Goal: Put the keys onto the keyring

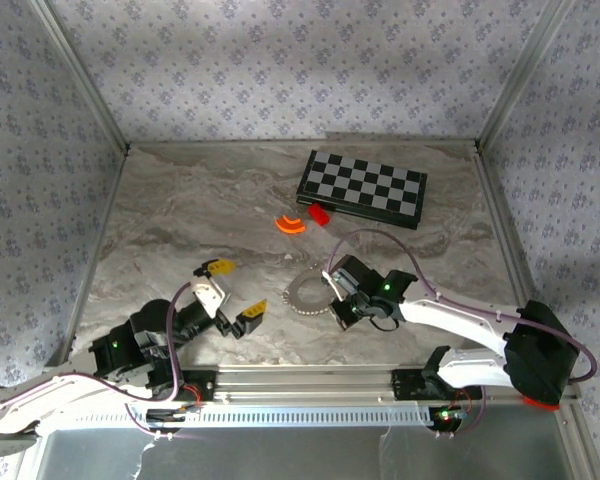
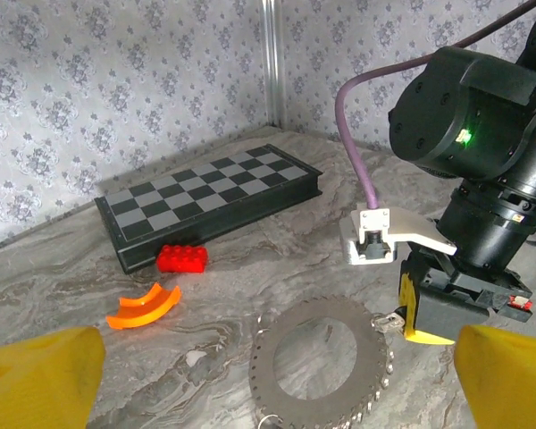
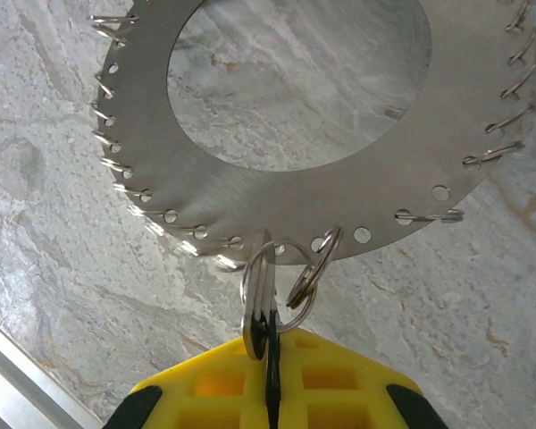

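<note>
Key [image 3: 255, 313], slim, silvery, edge-on, pinched by right tool [image 3: 272, 393]

surface: grey-veined marbled table [image 1: 180, 220] | far right: chessboard [image 1: 362, 188] lying flat, closed | just before its left corner: red block [image 1: 319, 214], orange arc piece [image 1: 290, 224] near it, apart | near middle: keyring disc [image 2: 270, 375] flat, wire rings in rim holes

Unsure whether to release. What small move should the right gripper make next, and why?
Probably nudge the key further along the split ring without releasing: the right gripper is shut on the key beside that ring at the rim of the disc, and threading looks unfinished.
</note>
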{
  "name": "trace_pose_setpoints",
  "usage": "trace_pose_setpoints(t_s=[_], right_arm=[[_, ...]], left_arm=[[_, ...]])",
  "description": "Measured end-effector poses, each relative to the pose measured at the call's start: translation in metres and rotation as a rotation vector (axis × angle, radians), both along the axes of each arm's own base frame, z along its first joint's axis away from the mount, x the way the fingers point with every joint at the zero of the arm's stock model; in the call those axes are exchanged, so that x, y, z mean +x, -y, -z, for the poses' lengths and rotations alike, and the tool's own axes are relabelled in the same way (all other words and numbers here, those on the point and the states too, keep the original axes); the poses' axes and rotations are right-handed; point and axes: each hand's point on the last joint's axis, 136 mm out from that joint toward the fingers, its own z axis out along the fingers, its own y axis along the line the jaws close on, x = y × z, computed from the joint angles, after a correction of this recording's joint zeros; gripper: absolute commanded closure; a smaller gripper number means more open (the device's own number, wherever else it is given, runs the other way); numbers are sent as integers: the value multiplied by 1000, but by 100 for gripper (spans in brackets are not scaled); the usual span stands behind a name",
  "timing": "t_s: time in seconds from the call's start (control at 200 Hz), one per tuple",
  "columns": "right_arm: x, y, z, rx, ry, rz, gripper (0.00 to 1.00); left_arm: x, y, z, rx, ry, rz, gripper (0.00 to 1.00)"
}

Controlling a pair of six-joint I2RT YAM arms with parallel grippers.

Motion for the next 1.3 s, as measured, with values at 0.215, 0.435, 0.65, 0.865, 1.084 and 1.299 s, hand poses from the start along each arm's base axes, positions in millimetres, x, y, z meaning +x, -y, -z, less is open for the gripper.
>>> trace_pose_setpoints(t_s=[0.215, 0.435, 0.65, 0.865, 1.084, 1.299], right_arm=[[-6, -1, 7, 5, -17, 10, 100], [-16, 5, 18, -16, -47, 21, 100], [-26, 9, 29, -33, -69, 20, 100], [-31, 13, 36, -48, -83, 29, 100], [-33, 15, 40, -49, -88, 41, 100], [-35, 13, 42, -42, -85, 47, 100]], left_arm=[[1, 3, 12, 13, -26, -2, 1], [1, 4, 18, 14, -42, -1, 0], [0, 4, 21, 15, -46, 3, 0], [0, 4, 19, 6, -44, 7, 0], [0, 5, 23, 8, -44, 7, 1], [0, 6, 25, 9, -45, 7, 1]])
